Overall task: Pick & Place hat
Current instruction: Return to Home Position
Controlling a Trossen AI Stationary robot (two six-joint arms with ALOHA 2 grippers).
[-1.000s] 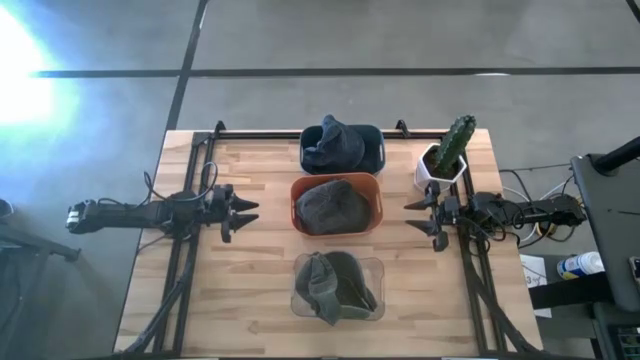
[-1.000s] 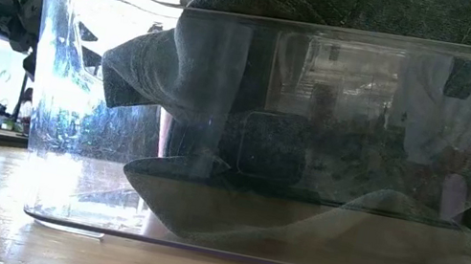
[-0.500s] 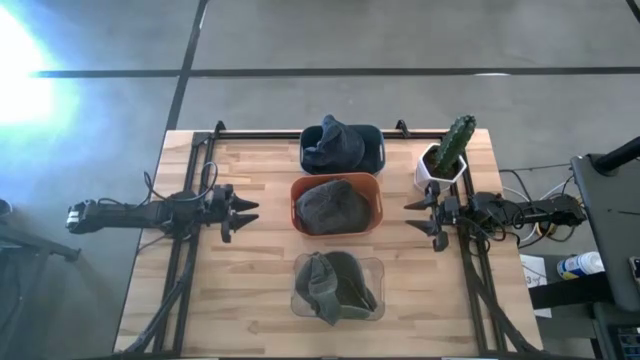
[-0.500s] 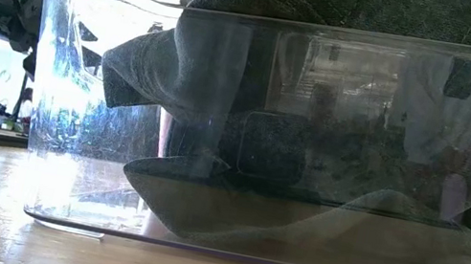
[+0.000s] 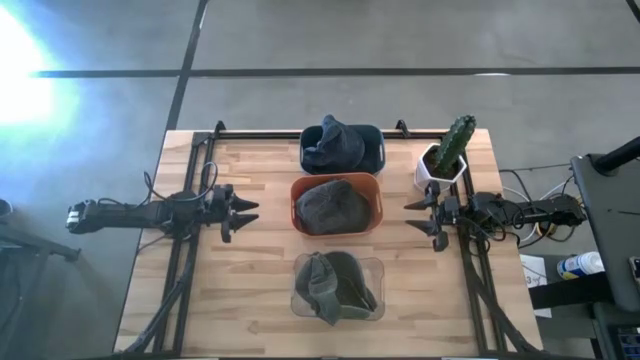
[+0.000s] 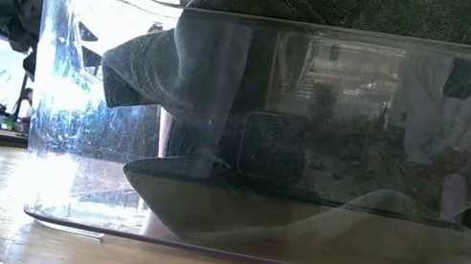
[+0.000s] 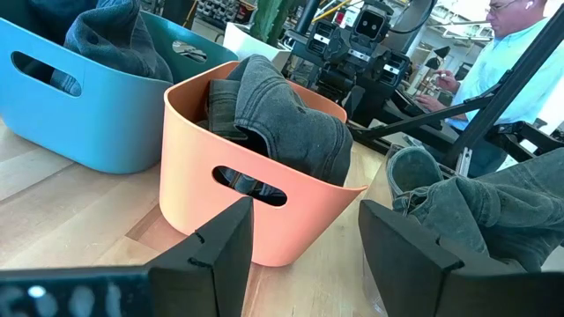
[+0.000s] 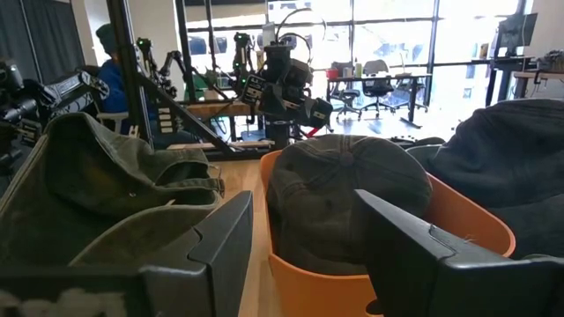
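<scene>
From above, three bins stood in a line down the middle of the table (image 5: 240, 290): the blue bin (image 5: 374, 150) farthest, the orange bin (image 5: 297, 205) in the middle, and the clear bin (image 5: 372, 268) nearest. Each held a hat: a blue cap (image 5: 335, 140), a dark grey cap (image 5: 330, 207) and an olive cap (image 5: 335, 285). The left gripper (image 5: 248, 214) and right gripper (image 5: 411, 217) hung well above the table at either side of the orange bin, well apart from it. Both had their fingers spread and held nothing. A cactus pot (image 5: 443, 160) stood just beyond the right arm.

At table height, the clear bin's wall filled the picture, with the olive cap slumped against it and rising past the rim.

The left wrist view looked between its own parted fingers (image 7: 220, 251) at the orange bin. The grey cap lay folded inside, crown creased and brim tucked under. A person (image 7: 520, 44) sat in the room beyond the table.

The right wrist view showed the same cap from the other side, domed above the rim.

All three hats looked like light, soft cloth that would sag and fold when lifted. The crown would likely bunch between the fingers. The brim looked the stiffest part, so the surest hold would be a pinch across the brim's edge or the seam where it meets the crown. Nothing about them seemed fragile or slippery.
</scene>
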